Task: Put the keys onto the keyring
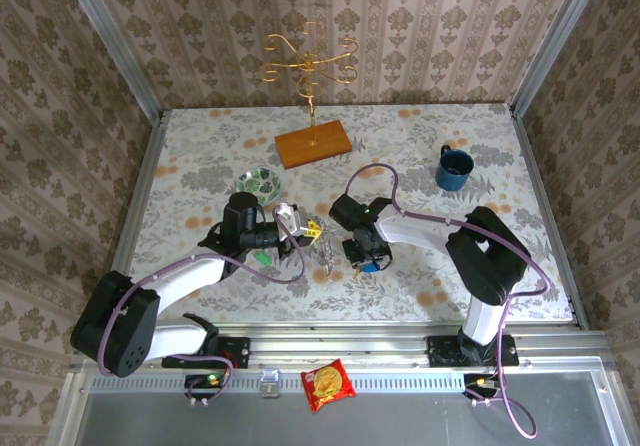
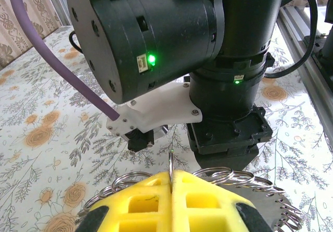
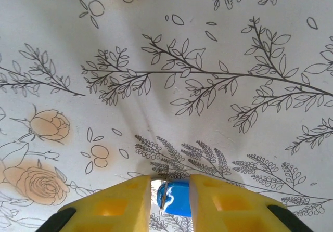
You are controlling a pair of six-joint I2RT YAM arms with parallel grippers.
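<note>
In the top view, two hands are met near the middle of the table [image 1: 200, 156]. The left hand [image 1: 316, 232] is seen pressed shut, and in its wrist view a thin loop of the keyring [image 2: 170, 162] is pinched between the yellow fingers [image 2: 140, 201], with further wire coils and a ribbed rim spread out at the lower right of that frame. From above, the keyring [image 1: 327, 256] is seen just below centre, between the two hands.

The right hand [image 1: 366, 260] is held narrow around the blue key [image 1: 372, 264], just right of the keyring. In the right wrist view, the blue key head [image 3: 176, 198] is between the yellow fingers [image 3: 125, 201] at the bottom of the frame, close above the flowered cloth.

The green key [image 1: 262, 258] is seen on the table at lower left of centre, beside the left arm.

A green-white patterned bowl [image 1: 246, 178] is set above the left hand, and a blue mug [image 1: 452, 176] stands at the upper right; what is in either cannot be told. A wooden block with a gilt wire stand [image 1: 313, 144] is placed at upper centre. A red snack packet [image 1: 328, 384] lies on the rail at the bottom.
</note>
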